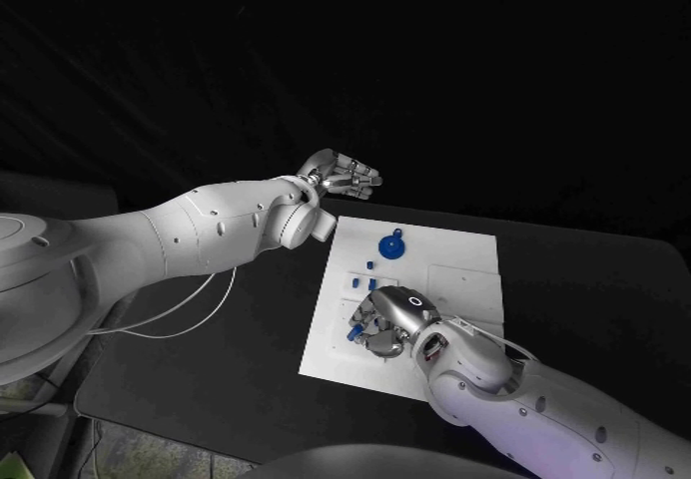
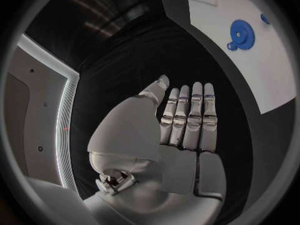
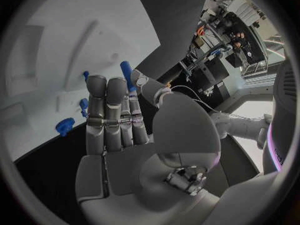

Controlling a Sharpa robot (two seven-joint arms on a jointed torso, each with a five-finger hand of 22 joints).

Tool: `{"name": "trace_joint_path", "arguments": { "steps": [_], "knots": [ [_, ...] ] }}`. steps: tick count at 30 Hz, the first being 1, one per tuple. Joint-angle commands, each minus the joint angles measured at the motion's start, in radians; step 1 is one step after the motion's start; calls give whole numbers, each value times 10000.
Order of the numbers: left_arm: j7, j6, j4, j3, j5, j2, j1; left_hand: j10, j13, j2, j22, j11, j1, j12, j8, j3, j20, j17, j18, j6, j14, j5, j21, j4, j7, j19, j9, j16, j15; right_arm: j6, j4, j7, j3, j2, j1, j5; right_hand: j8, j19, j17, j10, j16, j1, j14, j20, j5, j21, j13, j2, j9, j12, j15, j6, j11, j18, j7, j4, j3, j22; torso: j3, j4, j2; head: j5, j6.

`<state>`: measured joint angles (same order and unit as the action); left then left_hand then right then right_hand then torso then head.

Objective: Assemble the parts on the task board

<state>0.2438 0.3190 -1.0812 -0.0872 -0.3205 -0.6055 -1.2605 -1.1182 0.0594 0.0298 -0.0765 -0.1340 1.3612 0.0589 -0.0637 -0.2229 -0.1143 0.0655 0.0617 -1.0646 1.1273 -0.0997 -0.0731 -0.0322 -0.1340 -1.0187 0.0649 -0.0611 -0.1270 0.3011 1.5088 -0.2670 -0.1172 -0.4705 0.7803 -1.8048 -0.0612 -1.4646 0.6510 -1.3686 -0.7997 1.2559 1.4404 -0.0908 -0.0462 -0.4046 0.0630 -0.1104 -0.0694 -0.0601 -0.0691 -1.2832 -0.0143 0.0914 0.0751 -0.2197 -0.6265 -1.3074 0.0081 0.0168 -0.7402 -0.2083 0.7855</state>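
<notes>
Head view: the right hand (image 1: 386,324) hovers low over the near half of the task board (image 1: 468,289), a small blue part (image 3: 127,75) seemingly pinched at its fingertips. Beyond it sits the blue gear (image 1: 391,245). The left hand (image 1: 340,174), flat and empty, waits off-board above the tabletop (image 1: 216,349). Next, likely: careful seating.

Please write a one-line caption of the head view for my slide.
Right hand rests over small blue parts on the white task board; open left hand hovers beyond its far edge, near a blue gear.
</notes>
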Motion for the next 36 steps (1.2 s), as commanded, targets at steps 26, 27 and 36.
{"name": "trace_joint_path", "arguments": {
  "steps": [26,27,36],
  "knots": [
    [97,-130,-31,4,43,-28,-3,53,-5,-46,14,25,-58,-1,0,30,-8,8,-123,42,13,-1,-9,14,-4,54,-8,-3,-15,-355,-106,-386,64,-71,-56,-914,-35,-294,50,-57,19,-30,39,-51,-39,-268,10,58,-98,-32,-42,-146,7,130,-38,-71,-102,-479,9,-11,-2,-41,82],
    [96,-132,-31,4,43,-27,-3,53,-5,-46,14,25,-58,-1,0,30,-8,8,-123,42,13,-1,-9,14,-4,54,-8,-3,-15,-356,-116,-394,67,-65,-57,-925,-35,-294,50,-57,19,-30,39,-51,-39,-268,10,58,-98,-32,-42,-146,7,130,-38,-71,-102,-479,9,-11,-2,-41,82],
    [88,-162,-33,4,43,-23,-2,53,-5,-46,14,25,-58,-1,0,30,-8,8,-123,42,13,-1,-9,14,-4,54,-8,-3,-15,-330,-282,-475,167,40,-80,-1106,-35,-284,55,-60,16,-26,38,-50,-38,-313,10,55,-96,-33,-41,-147,10,124,-41,-69,-112,-481,13,-2,0,-33,75]
  ]
}}
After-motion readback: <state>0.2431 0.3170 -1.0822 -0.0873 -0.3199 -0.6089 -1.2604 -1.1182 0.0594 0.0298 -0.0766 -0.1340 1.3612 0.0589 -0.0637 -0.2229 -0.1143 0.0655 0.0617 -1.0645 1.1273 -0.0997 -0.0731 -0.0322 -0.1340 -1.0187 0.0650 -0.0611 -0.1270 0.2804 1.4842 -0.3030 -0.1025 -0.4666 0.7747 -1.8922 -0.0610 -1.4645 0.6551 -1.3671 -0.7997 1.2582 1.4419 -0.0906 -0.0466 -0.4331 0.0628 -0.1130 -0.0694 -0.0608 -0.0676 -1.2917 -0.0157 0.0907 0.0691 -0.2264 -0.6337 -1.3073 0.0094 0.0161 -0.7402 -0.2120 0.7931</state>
